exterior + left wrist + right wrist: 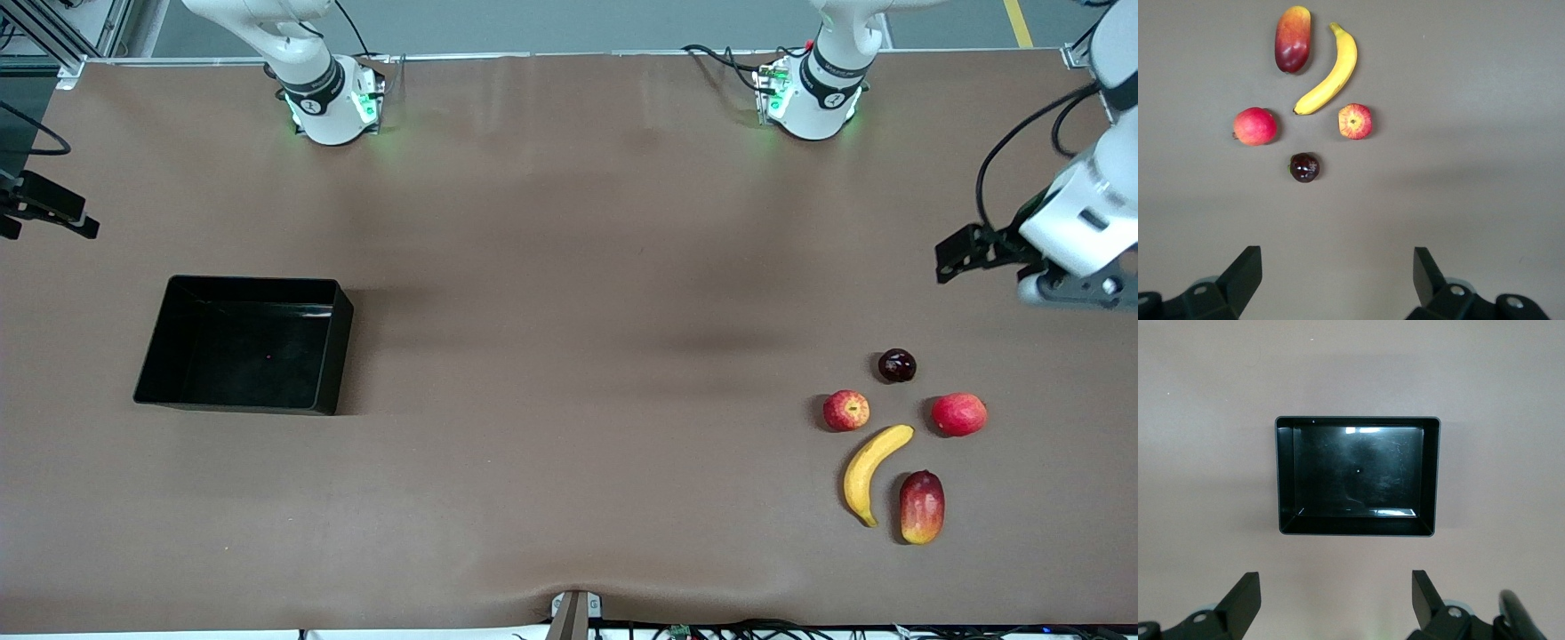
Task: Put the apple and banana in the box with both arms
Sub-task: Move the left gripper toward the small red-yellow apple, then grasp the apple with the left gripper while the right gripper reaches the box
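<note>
Brown table (pixel 569 267), apple (pixel 845 411) beside banana (pixel 872 472), mango (pixel 922 507), both jaws wide, empty.

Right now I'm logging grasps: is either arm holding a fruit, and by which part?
Nothing is held. The left gripper and right gripper are open; the apple and banana lie on the table.

1. Even, fairly bright overhead light covers the brown table (pixel 569 267).
2. Soft, faint shadows sit beside each fruit and the box (pixel 244 345).
3. White glare streaks the box's glossy floor.
4. All views look sharp.
</note>
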### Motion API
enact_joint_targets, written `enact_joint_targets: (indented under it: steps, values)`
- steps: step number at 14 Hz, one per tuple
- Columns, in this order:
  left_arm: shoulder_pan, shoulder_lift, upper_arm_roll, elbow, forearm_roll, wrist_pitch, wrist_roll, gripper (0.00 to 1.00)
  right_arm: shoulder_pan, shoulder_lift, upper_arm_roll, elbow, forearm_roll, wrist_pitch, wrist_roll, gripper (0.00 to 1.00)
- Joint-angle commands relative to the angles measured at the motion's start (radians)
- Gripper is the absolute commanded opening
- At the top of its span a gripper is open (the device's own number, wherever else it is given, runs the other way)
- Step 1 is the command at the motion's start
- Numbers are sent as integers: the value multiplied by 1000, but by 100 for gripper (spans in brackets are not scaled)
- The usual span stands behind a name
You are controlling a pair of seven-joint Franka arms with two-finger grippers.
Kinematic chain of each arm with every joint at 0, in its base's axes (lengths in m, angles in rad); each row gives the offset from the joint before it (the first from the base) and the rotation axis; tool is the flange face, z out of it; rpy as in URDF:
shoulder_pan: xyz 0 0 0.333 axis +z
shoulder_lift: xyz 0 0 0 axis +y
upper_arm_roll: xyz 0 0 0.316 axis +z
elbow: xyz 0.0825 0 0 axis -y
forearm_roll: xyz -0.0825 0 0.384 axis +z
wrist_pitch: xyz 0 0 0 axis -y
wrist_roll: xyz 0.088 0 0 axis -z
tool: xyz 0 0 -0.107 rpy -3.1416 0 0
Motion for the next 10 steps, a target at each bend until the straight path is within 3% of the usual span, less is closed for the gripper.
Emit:
enact_joint_targets:
  steps: [1, 3, 5, 10]
  values:
    - [6, 63, -4, 8, 6, 63, 12, 100, -20, 25, 2, 27, -19, 1, -2, 100]
    - [3, 123, -4, -5, 21, 128, 12, 100, -20, 51, 2, 44, -26, 16, -2, 100]
    - [1, 188, -4, -10, 50, 188, 1, 100, -50, 172, -9, 54, -27, 84, -6, 100]
    - [7, 321, -2, -73, 69, 419, -8, 100, -141, 204, -10, 53, -17, 96, -28, 100]
